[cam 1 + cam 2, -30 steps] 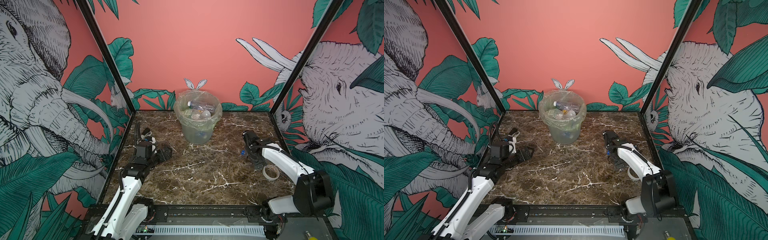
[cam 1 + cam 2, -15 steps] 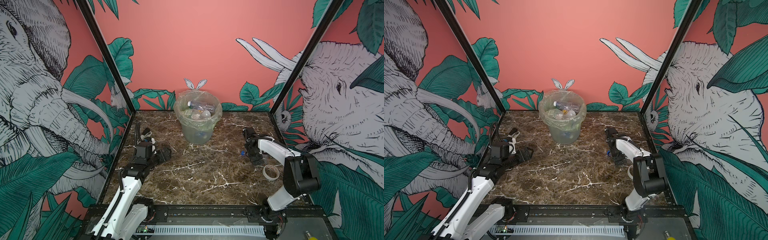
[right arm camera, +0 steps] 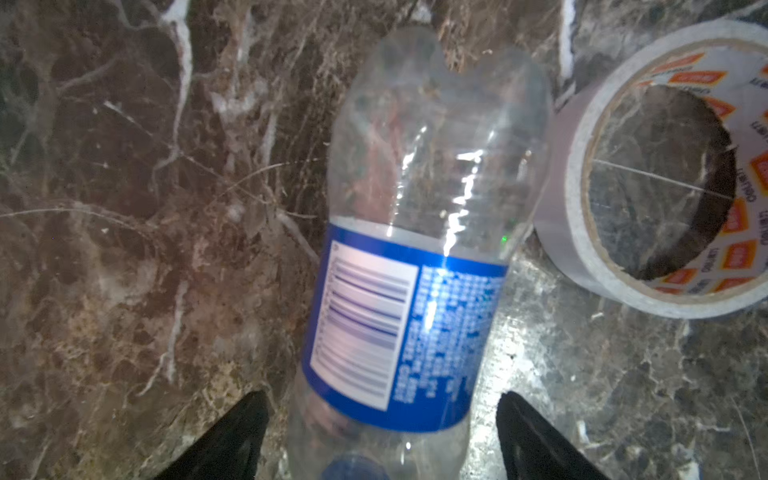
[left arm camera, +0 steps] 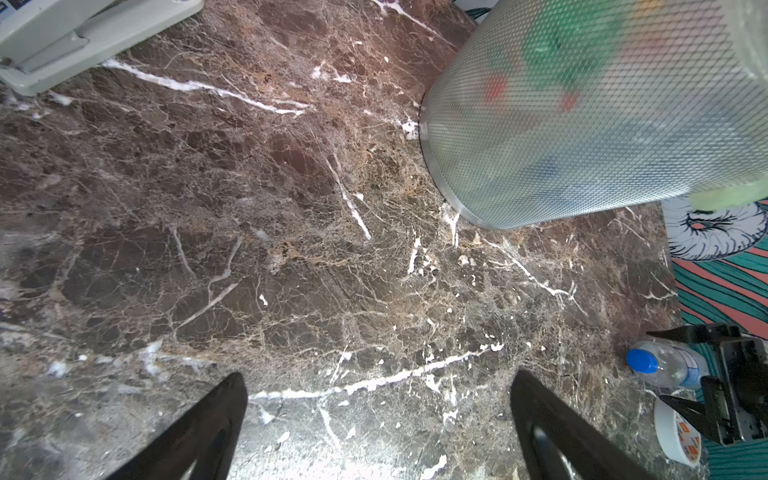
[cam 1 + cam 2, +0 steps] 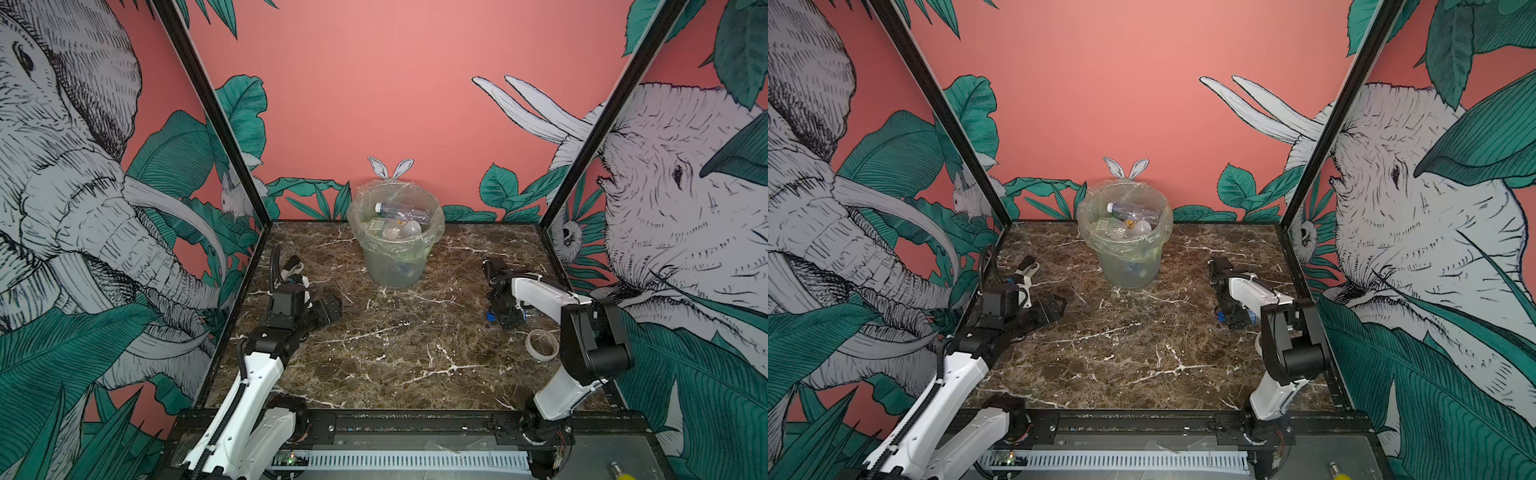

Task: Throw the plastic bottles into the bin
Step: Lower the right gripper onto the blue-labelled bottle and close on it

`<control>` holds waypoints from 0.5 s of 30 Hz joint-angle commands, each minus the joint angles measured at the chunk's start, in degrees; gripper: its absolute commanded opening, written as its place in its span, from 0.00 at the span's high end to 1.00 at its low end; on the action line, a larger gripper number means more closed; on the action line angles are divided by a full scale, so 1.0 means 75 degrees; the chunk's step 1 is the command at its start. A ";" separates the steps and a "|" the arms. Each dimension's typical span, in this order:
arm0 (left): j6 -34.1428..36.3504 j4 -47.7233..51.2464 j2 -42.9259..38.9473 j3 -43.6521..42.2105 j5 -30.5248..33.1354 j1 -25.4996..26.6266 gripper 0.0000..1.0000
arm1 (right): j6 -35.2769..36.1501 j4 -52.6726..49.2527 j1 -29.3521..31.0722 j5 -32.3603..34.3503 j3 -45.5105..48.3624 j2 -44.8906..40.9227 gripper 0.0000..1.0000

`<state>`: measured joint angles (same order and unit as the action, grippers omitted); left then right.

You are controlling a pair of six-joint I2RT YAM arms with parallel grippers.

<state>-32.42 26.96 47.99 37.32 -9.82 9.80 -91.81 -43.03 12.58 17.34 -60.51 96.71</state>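
Observation:
A clear plastic bottle (image 3: 407, 249) with a blue label and a blue cap (image 5: 491, 316) lies on the marble at the right. My right gripper (image 3: 381, 399) straddles it near the neck. The jaws stand on either side of the bottle, with a small gap showing at each finger. Several other bottles (image 5: 401, 210) lie in the bin (image 5: 395, 257), a translucent bucket with a clear bag liner at the back middle. My left gripper (image 5: 328, 309) rests low at the left, open wide over bare marble (image 4: 378, 382), far from the bottle (image 4: 665, 365).
A roll of tape (image 3: 665, 174) lies touching the bottle's base end, on the near side of my right gripper (image 5: 509, 318) and beside the tape (image 5: 541, 344). A white-and-black stapler-like object (image 5: 293, 268) sits behind the left arm. Patterned walls enclose the table on three sides.
The right arm's elbow has swung in and its gripper has settled over the bottle, its jaws narrowing around it. The left arm has stayed still.

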 commanded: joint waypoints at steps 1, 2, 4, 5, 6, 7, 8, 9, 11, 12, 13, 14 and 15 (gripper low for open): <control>-0.0060 0.0143 0.0024 -0.0136 0.0067 -0.0043 0.01 | -0.0080 -0.0121 -0.0054 0.0171 0.0180 -0.0005 0.19; -0.0060 0.0136 0.0046 -0.0133 0.0067 -0.0041 0.01 | 0.0020 -0.0112 -0.0058 0.0221 0.0193 -0.0004 0.21; -0.0060 0.0110 0.0063 -0.0136 0.0056 -0.0041 0.01 | 0.0339 -0.0146 -0.0052 0.0383 0.0195 -0.0010 0.23; -0.0068 0.0105 0.0073 -0.0136 0.0056 -0.0041 0.01 | 0.0529 -0.0147 -0.0054 0.0484 0.0186 -0.0008 0.25; -0.0060 0.0102 0.0090 -0.0135 0.0060 -0.0045 0.01 | 0.0762 -0.0156 -0.0055 0.0570 0.0154 -0.0002 0.28; -0.0070 0.0097 0.0098 -0.0130 0.0056 -0.0041 0.01 | 0.0950 -0.0218 -0.0061 0.0642 0.0115 -0.0004 0.29; -0.0071 0.0095 0.0105 -0.0141 0.0068 -0.0041 0.01 | 0.1140 -0.0231 -0.0055 0.0694 0.0081 -0.0004 0.30; -0.0070 0.0097 0.0115 -0.0130 0.0067 -0.0041 0.01 | 0.1459 -0.0178 -0.0050 0.0758 0.0036 -0.0024 0.32; -0.0083 0.0097 0.0137 -0.0148 0.0090 -0.0044 0.01 | 0.2078 -0.0099 -0.0048 0.0787 -0.0020 -0.0030 0.35; -0.0100 0.0085 0.0151 -0.0154 0.0105 -0.0045 0.01 | 0.2454 0.0029 -0.0056 0.0722 -0.0029 -0.0038 0.37; -0.0109 0.0072 0.0155 -0.0168 0.0119 -0.0036 0.01 | 0.2796 0.0135 -0.0048 0.0675 -0.0030 -0.0039 0.39; -0.0145 0.0061 0.0165 -0.0171 0.0145 -0.0040 0.01 | 0.3042 0.0164 -0.0049 0.0637 -0.0021 -0.0049 0.41; -0.0163 0.0045 0.0176 -0.0183 0.0150 -0.0041 0.01 | 0.3245 0.0189 -0.0050 0.0607 0.0014 -0.0079 0.42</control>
<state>-32.84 26.92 49.21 37.15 -9.67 9.80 -74.89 -41.80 12.32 20.75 -59.75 96.71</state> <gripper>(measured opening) 0.994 0.591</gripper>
